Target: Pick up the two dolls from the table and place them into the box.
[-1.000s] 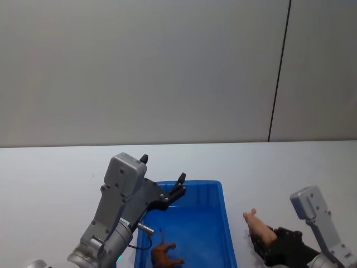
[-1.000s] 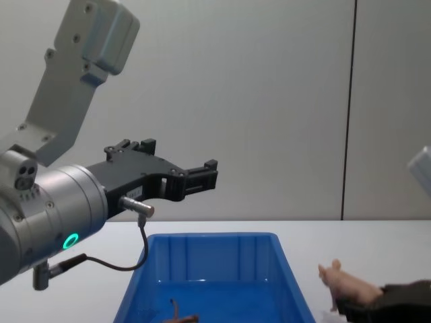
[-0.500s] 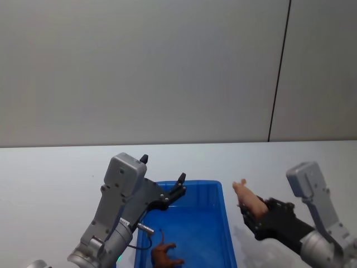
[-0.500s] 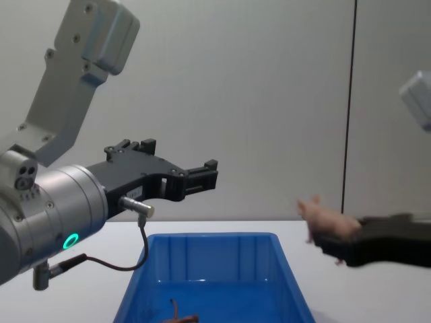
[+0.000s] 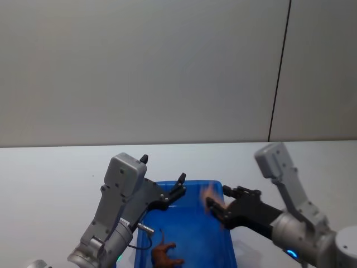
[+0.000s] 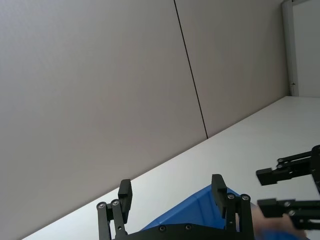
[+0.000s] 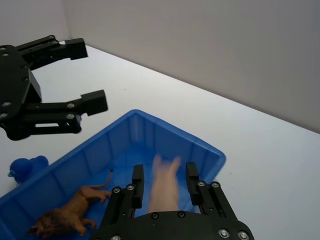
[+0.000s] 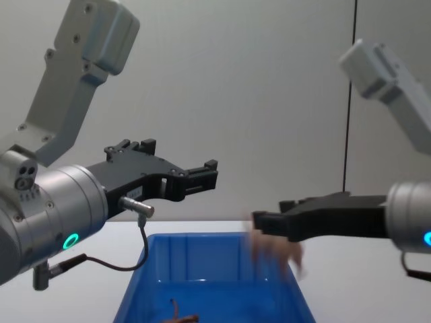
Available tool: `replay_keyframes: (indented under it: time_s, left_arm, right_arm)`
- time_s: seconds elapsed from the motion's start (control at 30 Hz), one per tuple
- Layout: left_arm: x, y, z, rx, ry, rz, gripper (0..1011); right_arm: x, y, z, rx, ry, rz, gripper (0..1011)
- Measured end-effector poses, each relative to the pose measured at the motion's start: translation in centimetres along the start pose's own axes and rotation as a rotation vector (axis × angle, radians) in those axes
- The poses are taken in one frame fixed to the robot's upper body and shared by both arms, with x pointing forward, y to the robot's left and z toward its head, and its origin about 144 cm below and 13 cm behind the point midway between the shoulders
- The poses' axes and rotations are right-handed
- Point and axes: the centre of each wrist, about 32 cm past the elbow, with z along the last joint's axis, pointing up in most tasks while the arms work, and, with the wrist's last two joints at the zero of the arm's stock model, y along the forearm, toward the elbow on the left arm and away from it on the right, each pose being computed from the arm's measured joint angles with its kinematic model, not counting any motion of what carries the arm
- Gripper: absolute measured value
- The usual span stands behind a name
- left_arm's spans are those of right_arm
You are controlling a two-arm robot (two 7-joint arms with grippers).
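Observation:
The blue box [image 5: 192,183] stands on the white table [image 5: 56,167] in front of me. The reddish-brown lion doll [image 5: 163,254] lies on its floor, also seen in the right wrist view [image 7: 65,217]. My right gripper [image 5: 220,202] hangs over the box's right half with its fingers [image 7: 192,182] spread. The pink pig doll [image 7: 162,185] is a blur between and just below them, clear of both, above the box floor; in the chest view the pig [image 8: 276,252] sits under the right gripper [image 8: 273,212]. My left gripper [image 5: 164,170] hovers open and empty above the box's far left corner.
A small blue toy [image 7: 22,167] sits on the table just outside the box's left wall. A grey wall with a dark vertical seam [image 5: 279,72] stands behind the table. White tabletop stretches to the left and right of the box.
My right gripper carried the pig up from the table on the right and leftward over the box; the pig now blurs below the spread fingers. The left arm has not moved.

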Motion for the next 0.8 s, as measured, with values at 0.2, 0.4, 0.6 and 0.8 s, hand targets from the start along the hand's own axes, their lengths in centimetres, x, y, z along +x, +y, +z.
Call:
replay_keyframes:
  time_s: [0.2, 0.4, 0.6, 0.8]
  left_arm:
    - [0.0, 0.0, 0.0, 0.000, 0.000, 0.000, 1001]
    - [0.0, 0.0, 0.0, 0.000, 0.000, 0.000, 1001]
    - [0.0, 0.0, 0.0, 0.000, 0.000, 0.000, 1001]
    - [0.0, 0.0, 0.0, 0.000, 0.000, 0.000, 1001]
  right_arm:
    - [-0.4, 1.4, 0.4, -0.018, 0.016, 0.049, 653]
    - [-0.5, 1.9, 0.5, -0.022, 0.020, 0.071, 828]
    - [-0.3, 1.5, 0.2, -0.012, 0.008, 0.066, 991]
    - [0.3, 0.3, -0.5, 0.004, -0.009, 0.042, 1001]
